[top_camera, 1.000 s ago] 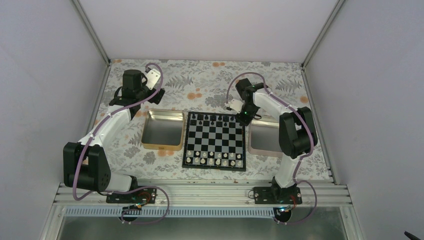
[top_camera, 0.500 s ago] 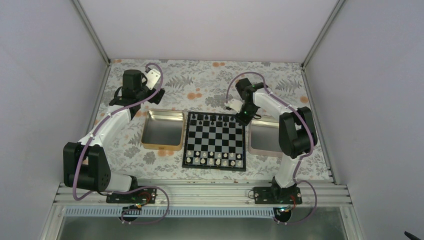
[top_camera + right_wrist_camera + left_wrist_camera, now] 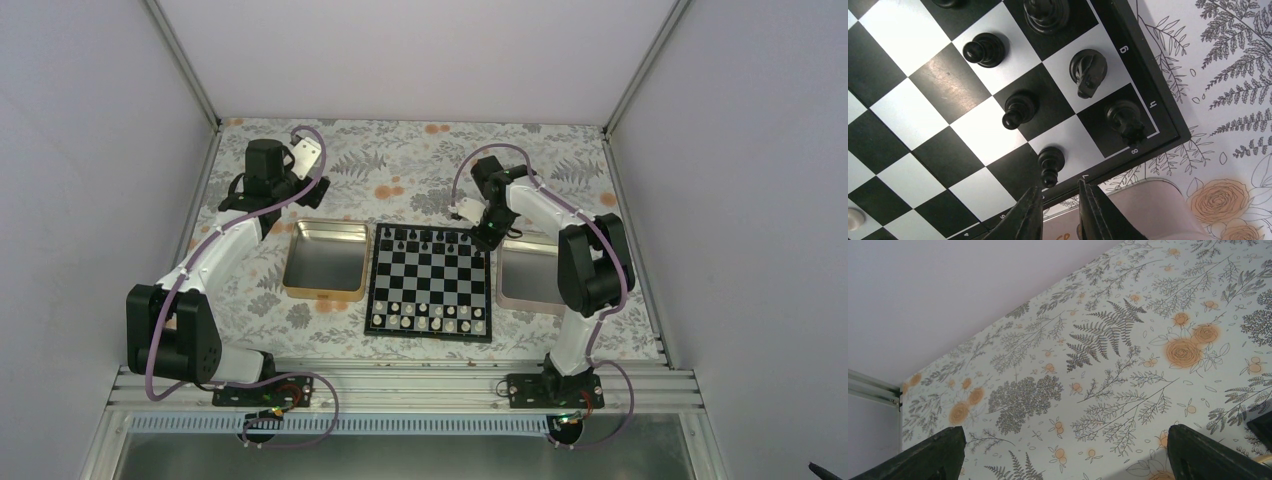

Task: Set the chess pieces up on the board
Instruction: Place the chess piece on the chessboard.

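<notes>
Black pawn (image 3: 1050, 165) stands free; right gripper (image 3: 1058, 186) slightly parted, empty.
Likely light, rigid, slick, tippy: pinch its neck. Left gripper (image 3: 1064, 431) spread wide.

blocked: chess pieces (image 3: 1019, 109) crowd far rows | free: board (image 3: 430, 280) middle ranks

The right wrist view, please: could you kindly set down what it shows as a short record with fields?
surface: small black-and-white chessboard, its corner lying on a flowered cloth
pieces: tiny black chess figures on the corner squares, one pawn on the edge square nearest the hand
right hand: parted a little, nothing held, just short of that pawn
below the hand: pale metal tray beside the board
left hand: seen in its own view and the top one, wide open above the cloth
</notes>
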